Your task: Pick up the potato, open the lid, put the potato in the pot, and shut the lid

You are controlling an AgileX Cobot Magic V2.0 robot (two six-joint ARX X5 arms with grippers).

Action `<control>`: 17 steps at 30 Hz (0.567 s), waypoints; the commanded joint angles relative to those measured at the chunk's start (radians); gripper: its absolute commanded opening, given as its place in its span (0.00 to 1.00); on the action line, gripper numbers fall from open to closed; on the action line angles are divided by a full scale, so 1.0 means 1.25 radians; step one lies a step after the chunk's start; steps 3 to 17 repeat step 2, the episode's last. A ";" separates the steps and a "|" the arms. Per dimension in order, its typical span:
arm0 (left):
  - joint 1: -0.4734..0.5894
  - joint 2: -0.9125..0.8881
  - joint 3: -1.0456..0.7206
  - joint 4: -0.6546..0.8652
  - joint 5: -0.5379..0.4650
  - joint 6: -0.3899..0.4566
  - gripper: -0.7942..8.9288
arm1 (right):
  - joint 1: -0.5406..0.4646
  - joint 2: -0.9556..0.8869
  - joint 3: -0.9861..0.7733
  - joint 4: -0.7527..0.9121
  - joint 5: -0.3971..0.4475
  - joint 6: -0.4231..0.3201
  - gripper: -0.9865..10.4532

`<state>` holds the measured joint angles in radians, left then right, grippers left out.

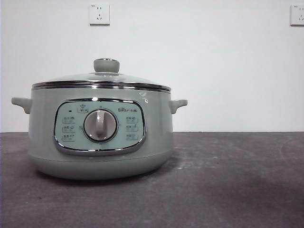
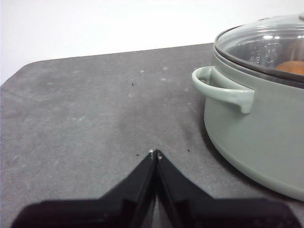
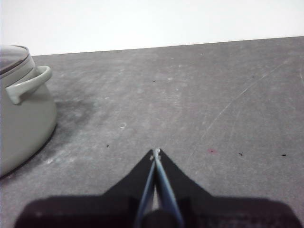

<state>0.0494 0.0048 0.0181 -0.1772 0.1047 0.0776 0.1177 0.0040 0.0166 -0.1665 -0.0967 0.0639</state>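
Potato [image 2: 290, 67]: inside the pot [image 1: 97, 137], seen as an orange-brown patch through the glass in the left wrist view. Lid [image 1: 102, 78]: seated level on the pot's rim, knob up. Pot stands upright on the dark grey tabletop [image 1: 228, 180], control panel and dial facing the front camera, left of centre. Left hand [image 2: 155, 153]: jaws together, empty, above bare tabletop just beside one side handle. Right hand [image 3: 155, 152]: jaws together, empty, over the tabletop, apart from the pot's other handle.

The lid [image 1: 101, 79] sits closed on the pot [image 1: 99, 137].
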 commanded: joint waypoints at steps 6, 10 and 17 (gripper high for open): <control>0.002 -0.002 -0.012 0.001 0.001 -0.005 0.08 | 0.000 -0.002 -0.009 -0.009 0.000 0.007 0.09; 0.002 -0.002 -0.012 0.001 0.001 -0.005 0.08 | 0.000 -0.002 -0.009 -0.009 0.000 0.007 0.09; 0.002 -0.002 -0.012 0.001 0.001 -0.005 0.08 | 0.000 -0.002 -0.009 -0.009 0.000 0.007 0.09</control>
